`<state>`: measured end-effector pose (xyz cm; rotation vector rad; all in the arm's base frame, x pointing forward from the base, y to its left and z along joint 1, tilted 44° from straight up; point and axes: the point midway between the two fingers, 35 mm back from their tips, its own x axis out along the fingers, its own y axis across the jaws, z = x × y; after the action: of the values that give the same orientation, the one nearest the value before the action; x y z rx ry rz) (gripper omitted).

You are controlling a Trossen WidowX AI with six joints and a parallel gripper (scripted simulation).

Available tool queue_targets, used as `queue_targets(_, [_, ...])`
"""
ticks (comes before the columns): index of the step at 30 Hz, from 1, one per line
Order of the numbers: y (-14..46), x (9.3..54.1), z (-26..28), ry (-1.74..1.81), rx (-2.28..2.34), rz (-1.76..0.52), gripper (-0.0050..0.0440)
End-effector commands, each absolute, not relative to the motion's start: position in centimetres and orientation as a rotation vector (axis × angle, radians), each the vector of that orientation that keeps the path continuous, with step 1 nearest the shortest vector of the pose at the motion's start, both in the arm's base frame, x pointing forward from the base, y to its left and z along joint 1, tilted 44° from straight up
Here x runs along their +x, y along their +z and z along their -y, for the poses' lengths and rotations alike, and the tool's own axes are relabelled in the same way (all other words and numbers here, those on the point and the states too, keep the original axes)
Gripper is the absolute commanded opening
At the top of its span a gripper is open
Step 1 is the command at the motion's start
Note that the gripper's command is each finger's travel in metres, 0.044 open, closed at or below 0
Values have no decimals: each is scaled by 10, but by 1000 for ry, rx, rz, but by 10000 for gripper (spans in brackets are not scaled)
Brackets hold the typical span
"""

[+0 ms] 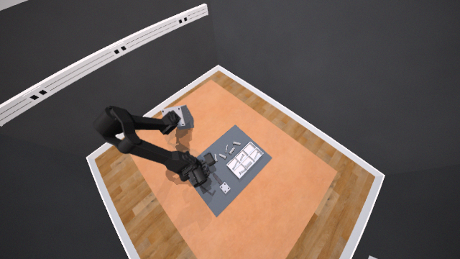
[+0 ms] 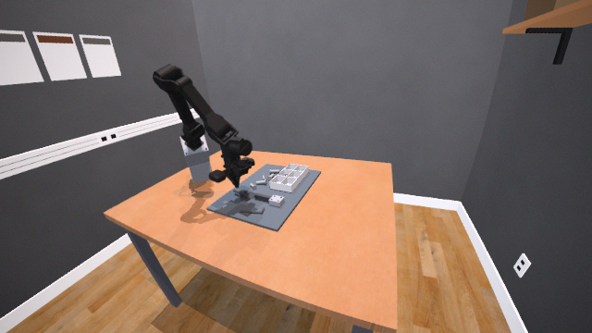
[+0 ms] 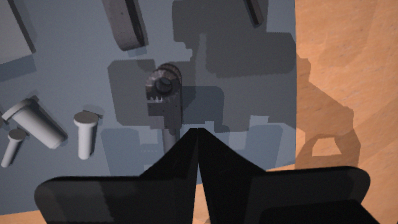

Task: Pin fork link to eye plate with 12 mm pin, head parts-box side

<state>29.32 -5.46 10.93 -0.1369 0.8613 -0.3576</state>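
My gripper (image 3: 197, 134) is shut, its two dark fingers pressed together with nothing between them. It hovers over the near-left part of the grey mat (image 1: 227, 167). In the wrist view a dark part with a round end lies on the mat just beyond the fingertips; a short grey stem (image 3: 170, 141) runs from it under the fingers. The eye plate with its white drilled base (image 1: 225, 188) sits to the right of the gripper (image 1: 201, 177). Several loose grey pins (image 3: 86, 133) lie on the mat to the left in the wrist view.
A white parts box (image 1: 245, 160) with compartments stands at the mat's far right. More loose pins (image 1: 227, 149) lie beside it. A grey pedestal (image 1: 181, 116) holds the arm's base at the table's back. Dark bars (image 3: 125, 22) lie on the mat farther ahead.
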Motion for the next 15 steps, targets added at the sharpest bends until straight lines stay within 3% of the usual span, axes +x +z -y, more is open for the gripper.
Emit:
queue_targets(1, [106, 294, 56, -356, -140, -864, -50])
queue_targets(15, [97, 302, 61, -355, -139, -863, -50])
